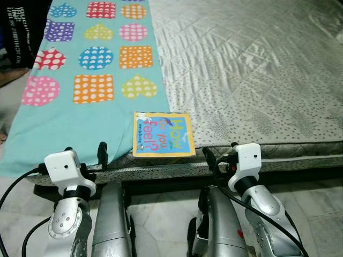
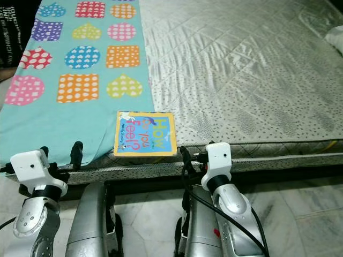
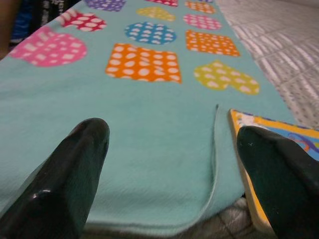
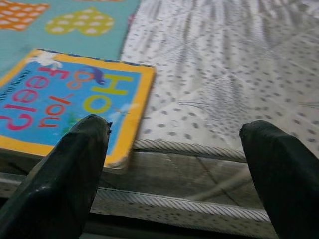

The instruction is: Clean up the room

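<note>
A picture book (image 1: 163, 134) with a yellow border and blue cover, titled "How do you feel?", lies flat at the near edge of the bed. It rests partly on a teal blanket (image 1: 102, 107) printed with coloured hearts, circles and squares. Both grippers hang low in front of the bed edge. My left gripper (image 1: 84, 155) is open and empty, facing the blanket's hem (image 3: 214, 164), with the book's corner (image 3: 299, 137) beside one finger. My right gripper (image 1: 220, 155) is open and empty just right of the book (image 4: 70, 99), level with the mattress edge.
The bed's grey quilted cover (image 1: 252, 69) spreads to the right and far side. Pale marble floor (image 1: 321, 203) lies below the bed frame. Dark cloth with white print (image 1: 21, 32) hangs at the far left. A white object (image 2: 337, 37) peeks in at the bed's far right.
</note>
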Available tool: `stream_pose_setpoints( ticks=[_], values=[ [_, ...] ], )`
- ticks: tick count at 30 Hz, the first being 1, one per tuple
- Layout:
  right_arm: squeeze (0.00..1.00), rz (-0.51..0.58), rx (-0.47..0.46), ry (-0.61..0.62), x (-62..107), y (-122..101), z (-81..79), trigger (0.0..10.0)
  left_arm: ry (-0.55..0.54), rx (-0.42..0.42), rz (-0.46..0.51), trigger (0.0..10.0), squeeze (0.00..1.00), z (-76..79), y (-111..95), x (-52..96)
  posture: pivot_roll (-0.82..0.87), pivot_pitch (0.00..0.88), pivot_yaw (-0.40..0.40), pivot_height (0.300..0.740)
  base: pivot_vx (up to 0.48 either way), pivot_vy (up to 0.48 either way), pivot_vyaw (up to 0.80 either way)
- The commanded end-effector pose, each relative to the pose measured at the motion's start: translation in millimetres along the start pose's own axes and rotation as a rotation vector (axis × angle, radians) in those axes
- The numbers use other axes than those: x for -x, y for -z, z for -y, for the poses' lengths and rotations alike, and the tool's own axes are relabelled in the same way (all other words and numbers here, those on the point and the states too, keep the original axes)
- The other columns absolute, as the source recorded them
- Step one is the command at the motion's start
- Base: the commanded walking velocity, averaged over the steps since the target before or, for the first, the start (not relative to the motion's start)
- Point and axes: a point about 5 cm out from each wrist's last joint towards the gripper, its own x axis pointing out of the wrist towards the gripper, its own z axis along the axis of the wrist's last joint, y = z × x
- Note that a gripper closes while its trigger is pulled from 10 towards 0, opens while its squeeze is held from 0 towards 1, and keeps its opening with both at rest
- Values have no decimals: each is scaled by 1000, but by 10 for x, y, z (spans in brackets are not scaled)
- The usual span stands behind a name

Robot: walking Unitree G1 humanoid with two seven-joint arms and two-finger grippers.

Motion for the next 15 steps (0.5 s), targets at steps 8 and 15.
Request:
stream_pose_setpoints(
  ticks=[8,15],
  values=[
    [0,-49,36,16,27,70,53,10000,-9,-9,-15,10000,0,-16,37,9,56,272,-78,552,0,0,488],
    [0,-52,28,17,26,72,63,10000,-28,-1,-13,10000,0,-33,34,-1,56,273,-81,552,0,0,452]
  ],
)
